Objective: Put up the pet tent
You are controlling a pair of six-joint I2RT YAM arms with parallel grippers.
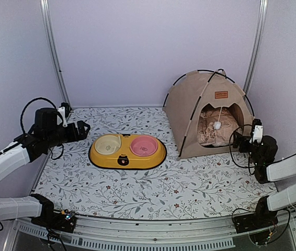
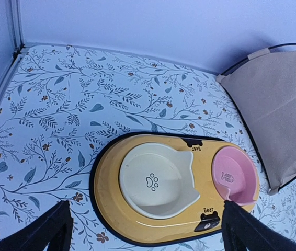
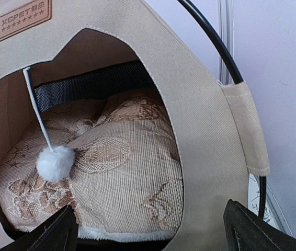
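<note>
At the far left, left fingers (image 2: pixel 51 232) spread fully apart, empty and touching nothing, poised above the floral-patterned desk (image 1: pixel 153 196) with a yellow double feeding bowl (image 1: pixel 127 150) just ahead and below. Further right, at the back right of the desk and close to the rear wall, the pet tent (image 1: pixel 190 112): standing upright as a dome, thin black poles (image 3: pixel 262 196) arched over the beige fabric, doorway turned toward the right arm, brown label patch (image 3: pixel 23 20) above the opening, white pom-pom (image 3: pixel 55 162) dangling on its cord in front of a tan floral pillow (image 3: pixel 116 172) tucked inside. Judged light and easily shoved: soft cloth walls likely to dent or fold under a pinch, springy poles likely to flex and snap back, nothing fragile, though apt to slide or tip on the desk cover if pushed high up. Best taken, probably, at a pole where a fabric sleeve (image 3: pixel 247 130) wraps it, or low down at the stitched doorway edge, with a gentle squeeze; best avoided, the pom-pom cord. By the look of it, set-up complete or nearly so. At the far right, right fingers (image 3: pixel 255 230) likewise splayed wide and empty, held just before the doorway, near the tent's front corner but apparently clear of fabric, pole and pillow.
</note>
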